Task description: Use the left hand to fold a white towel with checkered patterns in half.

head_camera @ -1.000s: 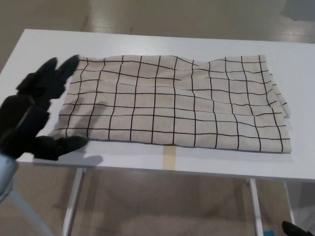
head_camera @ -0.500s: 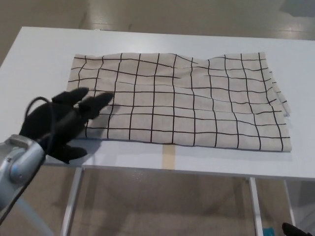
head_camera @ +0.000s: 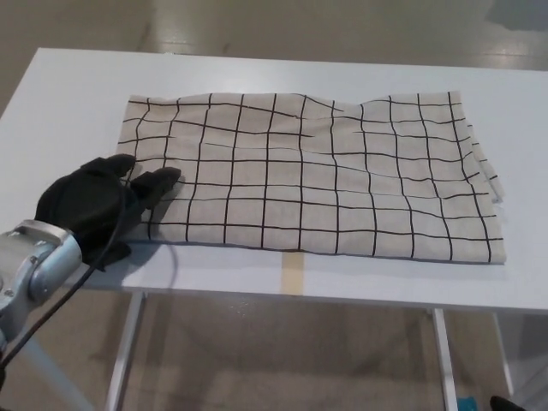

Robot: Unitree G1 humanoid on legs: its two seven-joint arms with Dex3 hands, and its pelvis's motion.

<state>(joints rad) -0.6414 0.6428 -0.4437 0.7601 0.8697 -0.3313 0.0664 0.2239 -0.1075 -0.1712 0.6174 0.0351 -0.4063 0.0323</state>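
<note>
Now left hand (head_camera: 98, 201) hovers over towel (head_camera: 317, 175) corner

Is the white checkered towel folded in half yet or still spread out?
Folded in half: the white checkered towel lies flat on the white table, one half turned over.

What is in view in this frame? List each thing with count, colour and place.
towel: one, off-white with a black grid, lying folded across the middle of the table, slightly rumpled along its far edge.
table: one, white, fills most of the view; its metal legs show below the near edge.
tape strip: one, tan, on the table's near edge just below the towel.
floor: beige, seen under and beyond the table.
left hand: one, black, at the towel's near left corner, fingertips above the cloth; grey forearm and a black cable behind it.
right hand: only a dark sliver at the bottom right corner, too little to judge.
</note>
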